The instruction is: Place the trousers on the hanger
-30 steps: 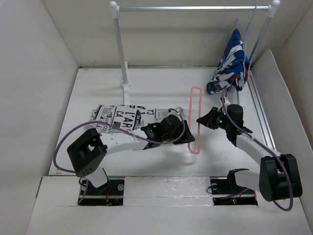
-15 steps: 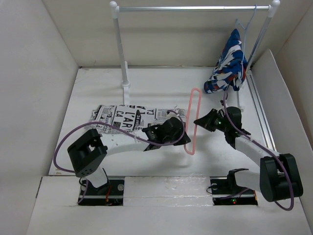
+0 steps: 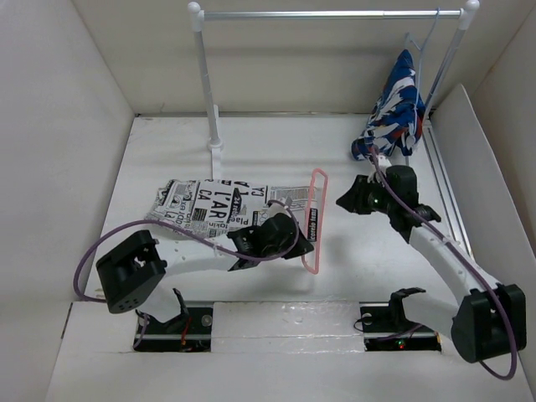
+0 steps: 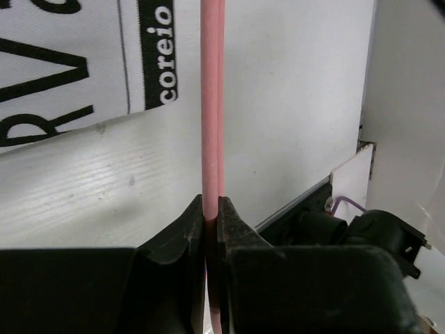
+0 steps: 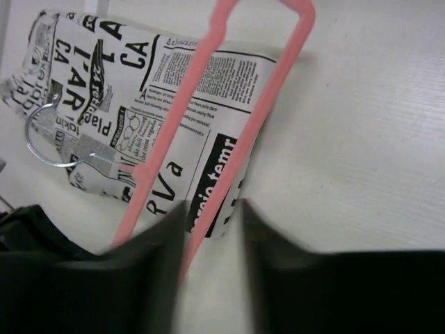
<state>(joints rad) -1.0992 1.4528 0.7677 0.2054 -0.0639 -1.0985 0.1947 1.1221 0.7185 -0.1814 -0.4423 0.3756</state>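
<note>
Over the last second, the hanger (image 4: pixel 211 104) moved left.

Pink hanger (image 4: pixel 211 104) at trousers' (image 3: pixel 209 201) R end

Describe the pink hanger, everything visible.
The pink hanger is a thin, smooth, plastic-looking rod bent into a loop with rounded corners; it looks narrow from above. Its far part crosses over the end of the newsprint trousers. The left pincer is shut on its near rod. The right pincer is open beside it.
</note>
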